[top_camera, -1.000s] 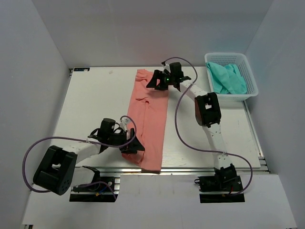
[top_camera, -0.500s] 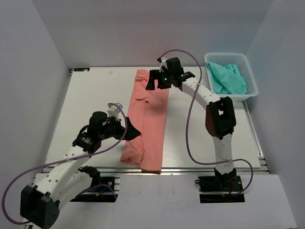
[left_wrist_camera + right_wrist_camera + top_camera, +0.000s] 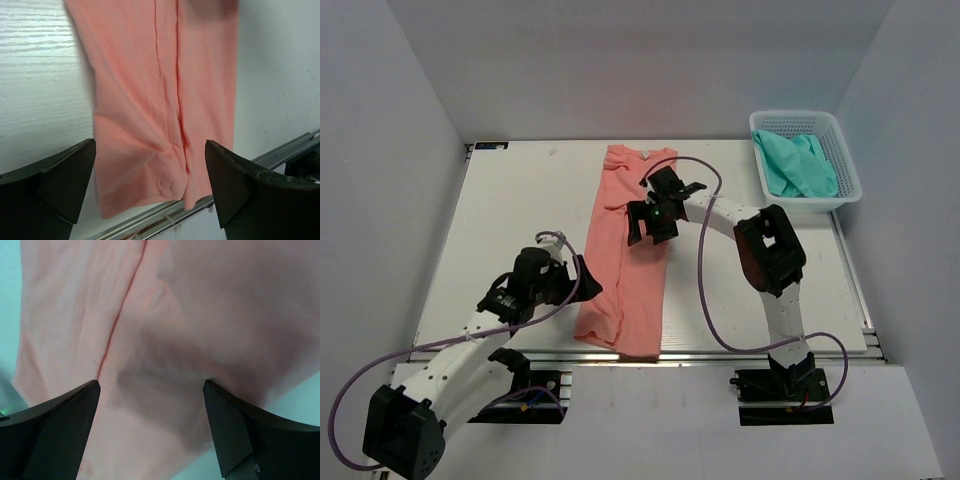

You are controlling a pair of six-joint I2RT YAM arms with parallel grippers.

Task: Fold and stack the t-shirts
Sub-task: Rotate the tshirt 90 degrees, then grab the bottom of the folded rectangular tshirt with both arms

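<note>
Two shirts concern me: the salmon-pink cotton t-shirt (image 3: 630, 255) lies on the white table top (image 3: 510, 220) as a long, narrow strip, its small white neck label (image 3: 645, 157) toward the far edge and its hem at the near edge, while the crumpled teal-green t-shirt (image 3: 798, 165) waits in the white plastic lattice basket (image 3: 850, 185) at the far right corner, well apart. I judge the pink one is laid lengthwise between my arms so that each arm can reach one part of it for the crosswise fold, with the teal one parked until the first is done. My left pincer (image 3: 588, 282) hovers at the strip's left edge near the hem, fingers spread wide and gripping nothing. My right pincer (image 3: 652, 222) hangs over the strip's upper middle, equally spread and empty; whether its tips touch the cloth I cannot tell.
</note>
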